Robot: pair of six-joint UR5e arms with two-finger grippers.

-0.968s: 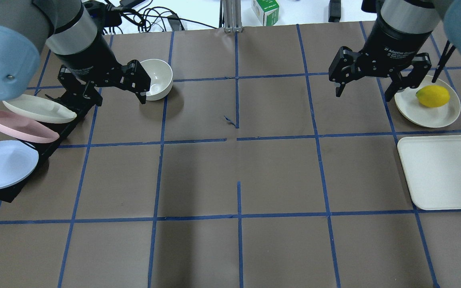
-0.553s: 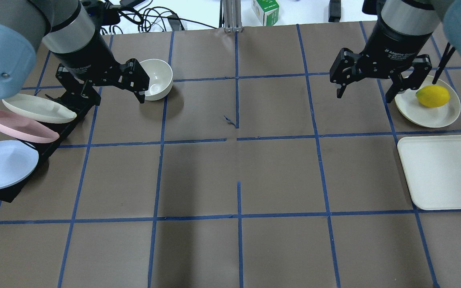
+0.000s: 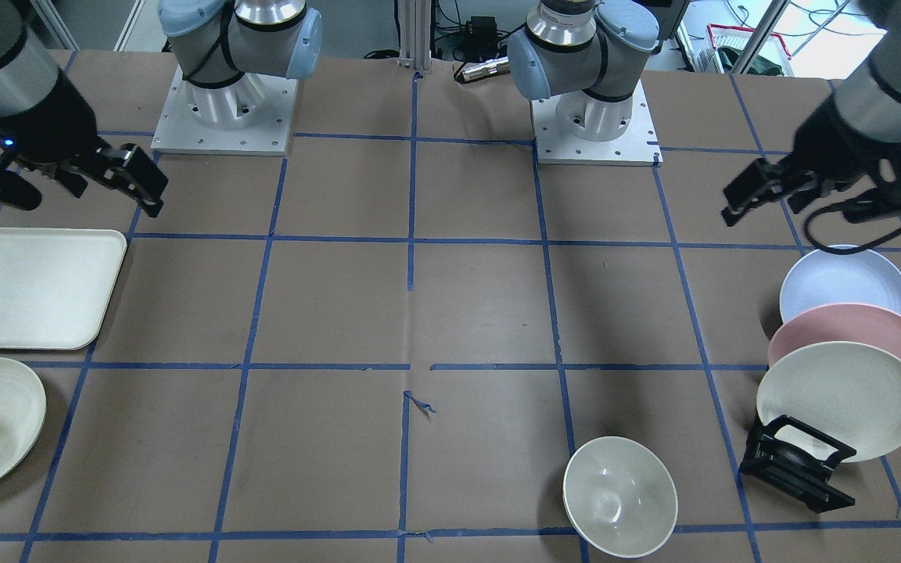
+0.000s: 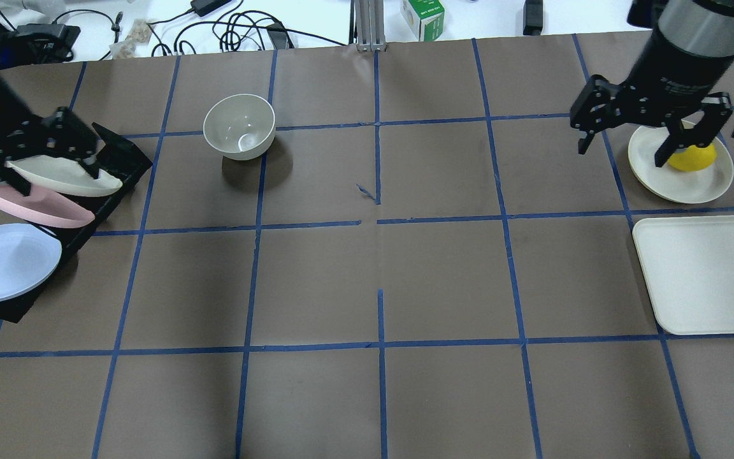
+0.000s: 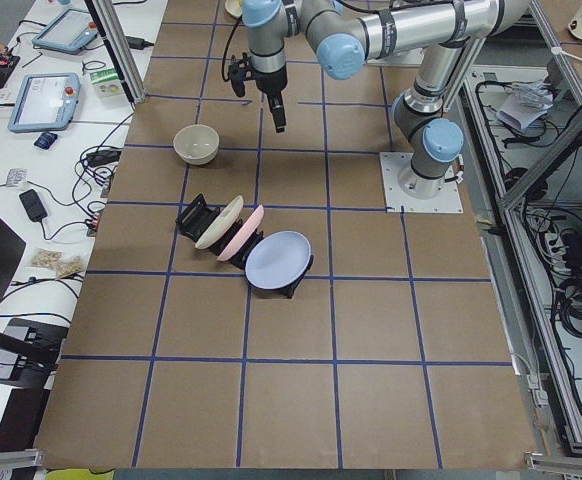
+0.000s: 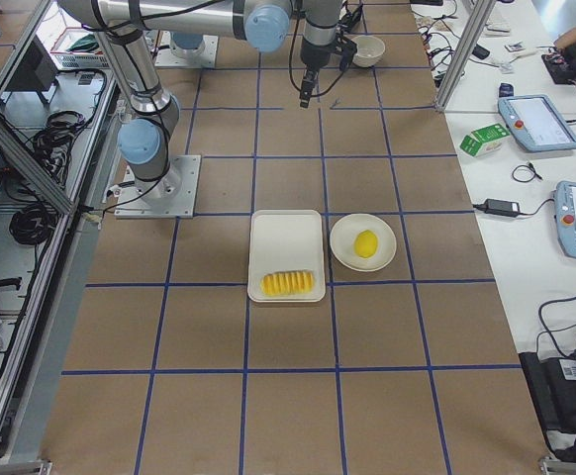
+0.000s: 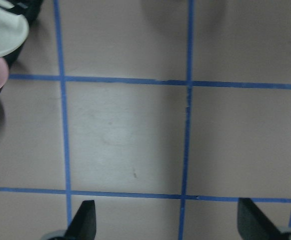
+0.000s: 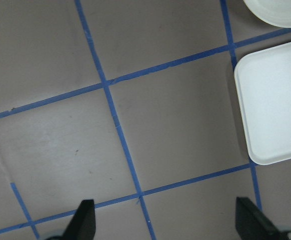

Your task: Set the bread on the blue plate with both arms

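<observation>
**Both grippers empty, reach under way**

My left gripper (image 7: pixel 165 222) hangs wide open, holding nothing, seemingly above bare table, inward of the plate rack (image 3: pixel 798 461) at the bench's left end; blur hides exactly where. The blue plate (image 3: pixel 845 285) leans there, nearest the robot-side edge. My right gripper (image 4: pixel 622 156), equally open and empty, hovers near the right end, not yet over the bread (image 6: pixel 288 284) on its tray (image 6: pixel 286 233). Next, I judge, left must grasp the plate's rim and right the loaf.

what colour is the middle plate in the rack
Pink. The middle plate shows best in the exterior front-facing view.
</observation>
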